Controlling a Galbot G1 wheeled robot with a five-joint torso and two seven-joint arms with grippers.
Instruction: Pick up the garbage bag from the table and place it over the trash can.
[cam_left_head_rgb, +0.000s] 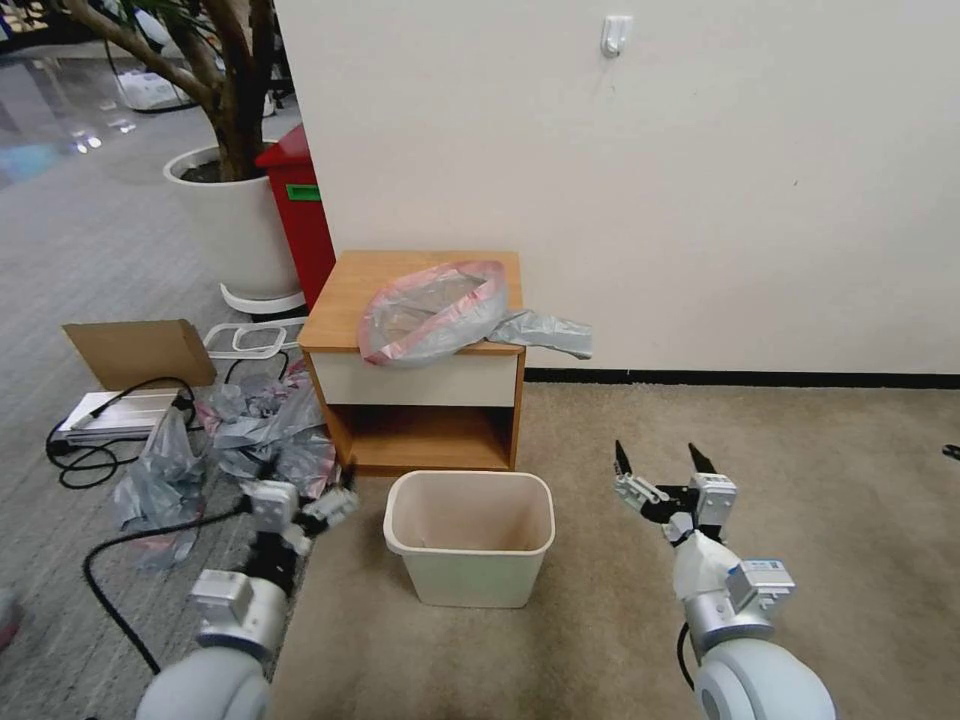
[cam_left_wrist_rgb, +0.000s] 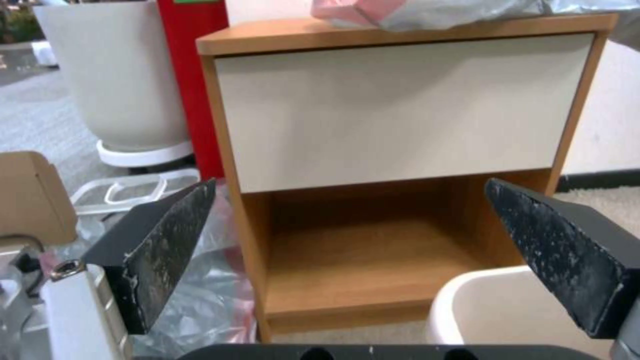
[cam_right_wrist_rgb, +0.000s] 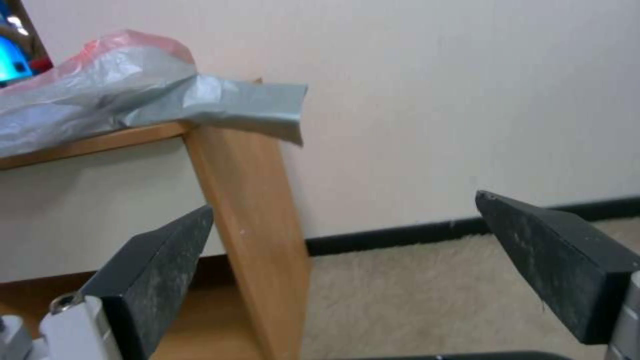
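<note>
The garbage bag (cam_left_head_rgb: 436, 312) is spread over the right half of the worktop (cam_left_head_rgb: 340, 300), its long axis running left to right, and a grey tail is draped past the right edge. The trash can (cam_left_head_rgb: 470, 535) is set on the floor just in front, below it. Both grippers are held low and near, wide open and empty; the bag is judged closer to the right gripper (cam_left_head_rgb: 658, 464) than to the left gripper (cam_left_head_rgb: 335, 500).

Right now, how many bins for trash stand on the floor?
2: the cream-beige plastic trash can before the wooden table; a tall red bin behind it, beside the white plant pot.
</note>
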